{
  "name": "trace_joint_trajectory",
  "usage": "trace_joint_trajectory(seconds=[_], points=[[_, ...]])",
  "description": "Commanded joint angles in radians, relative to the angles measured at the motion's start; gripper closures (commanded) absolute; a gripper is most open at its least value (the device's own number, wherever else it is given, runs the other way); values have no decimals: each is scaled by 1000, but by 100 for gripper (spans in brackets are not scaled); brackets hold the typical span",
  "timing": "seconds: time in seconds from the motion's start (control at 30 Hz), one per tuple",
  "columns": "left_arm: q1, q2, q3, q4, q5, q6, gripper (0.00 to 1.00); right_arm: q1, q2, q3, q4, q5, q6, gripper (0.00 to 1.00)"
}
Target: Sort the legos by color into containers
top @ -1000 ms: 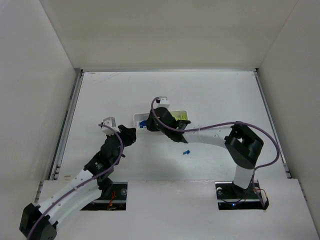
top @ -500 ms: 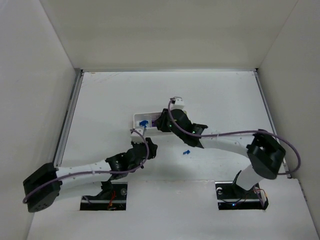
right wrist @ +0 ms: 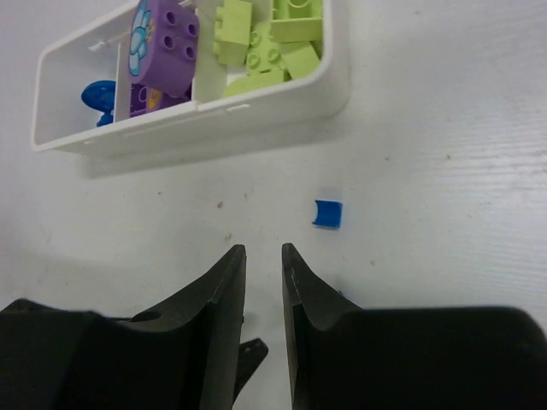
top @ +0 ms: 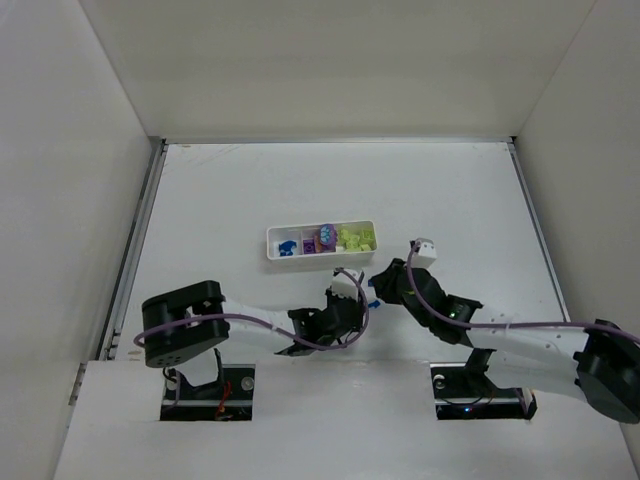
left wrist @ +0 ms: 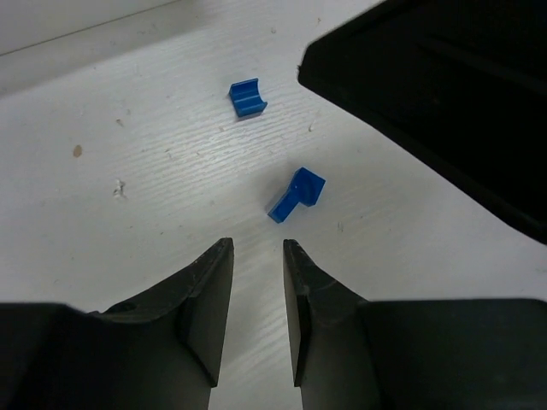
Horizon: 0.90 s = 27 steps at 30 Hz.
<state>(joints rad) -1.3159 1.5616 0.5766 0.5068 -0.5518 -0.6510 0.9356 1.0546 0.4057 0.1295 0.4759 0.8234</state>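
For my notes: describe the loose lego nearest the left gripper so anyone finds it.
On the near side of the white tray, two blue legos lie loose on the table. It is the elongated lego ahead of the left gripper, square-headed, unlike the short grooved lego.

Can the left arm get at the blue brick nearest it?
Probably yes: the blue brick lies on the table just ahead of the left end effector, nothing between them, and its jaws stand apart, empty.
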Motion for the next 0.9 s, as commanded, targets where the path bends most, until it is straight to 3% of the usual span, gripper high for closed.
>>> trace_joint_trajectory(seconds=[0.0, 0.43, 0.67, 0.87], points=[[-3, 60, 68, 47, 16, 36, 74, -1, -94, -53, -24, 38, 55, 71], [20, 199, 134, 47, 38, 82, 76, -1, -274, -153, -103, 33, 92, 70], [27, 238, 166, 42, 41, 117, 81, 9, -242, -157, -133, 35, 120, 63], [27, 170, 126, 29, 36, 114, 86, 19, -180, -134, -162, 36, 134, 60]])
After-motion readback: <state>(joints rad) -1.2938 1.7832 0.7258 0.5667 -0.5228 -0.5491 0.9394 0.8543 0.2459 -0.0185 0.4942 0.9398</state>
